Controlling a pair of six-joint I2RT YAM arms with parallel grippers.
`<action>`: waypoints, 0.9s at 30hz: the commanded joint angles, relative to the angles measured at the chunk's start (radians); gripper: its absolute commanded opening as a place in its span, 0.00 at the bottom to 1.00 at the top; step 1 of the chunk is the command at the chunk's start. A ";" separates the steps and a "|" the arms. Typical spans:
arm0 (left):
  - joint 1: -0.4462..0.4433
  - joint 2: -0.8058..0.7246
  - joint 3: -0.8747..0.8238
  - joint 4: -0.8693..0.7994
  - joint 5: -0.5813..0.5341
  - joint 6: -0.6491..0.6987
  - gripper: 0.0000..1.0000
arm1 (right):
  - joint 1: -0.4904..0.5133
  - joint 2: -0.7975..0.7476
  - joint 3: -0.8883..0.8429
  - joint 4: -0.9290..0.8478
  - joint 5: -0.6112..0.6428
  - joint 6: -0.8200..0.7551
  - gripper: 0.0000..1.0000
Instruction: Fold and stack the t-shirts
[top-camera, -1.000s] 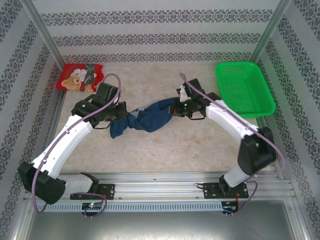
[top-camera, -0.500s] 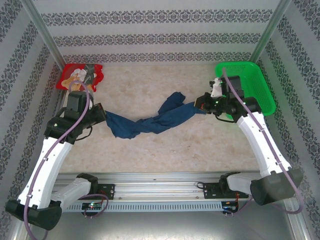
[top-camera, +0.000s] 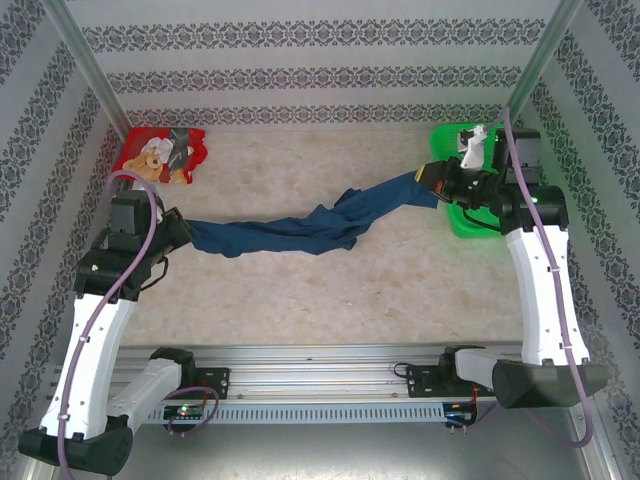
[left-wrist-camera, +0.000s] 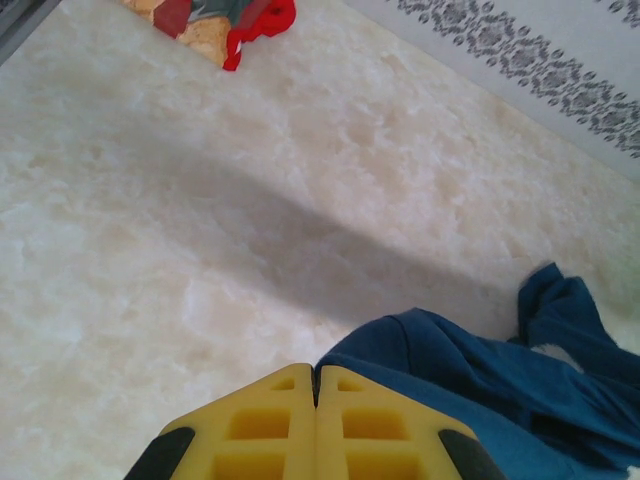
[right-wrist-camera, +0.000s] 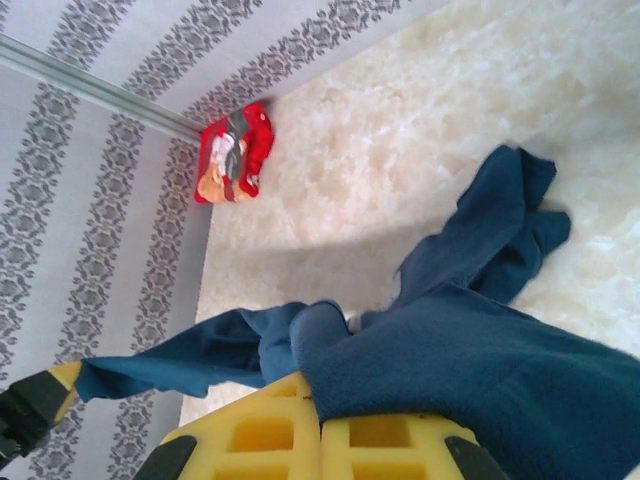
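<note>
The left gripper (top-camera: 178, 228) is squeezed tight on one end of the blue shirt (top-camera: 290, 232). In the left wrist view its yellow fingers (left-wrist-camera: 270, 425) press together with no gap, and the blue cloth bunches up right beside them. The right gripper (top-camera: 432, 180) is squeezed tight on the other end. In the right wrist view the cloth spills out over its yellow fingers (right-wrist-camera: 385, 440).

The blue shirt is pulled long between the two grippers, like a twisted rope, from the left side of the desk (top-camera: 330, 290) over to the right. Its middle is thicker and hangs lower. I cannot tell if it touches the desk there. The shirt is not folded.

The red shirt (top-camera: 160, 155) lies by itself in the far left corner of the desk, well apart from the blue one. It is folded up small, with the bear picture facing up.

A green basket (top-camera: 445, 140) sits at the far right. The right gripper is at its left edge, with the arm over it.
</note>
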 joint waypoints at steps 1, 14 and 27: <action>0.018 -0.056 -0.043 0.093 -0.005 0.027 0.01 | -0.030 -0.018 -0.036 0.047 -0.073 0.044 0.00; 0.090 0.148 0.293 0.503 0.085 0.267 0.01 | -0.041 0.280 0.302 0.567 -0.247 0.517 0.00; 0.166 0.167 0.599 0.522 0.192 0.360 0.02 | -0.107 0.163 0.413 0.542 -0.387 0.668 0.02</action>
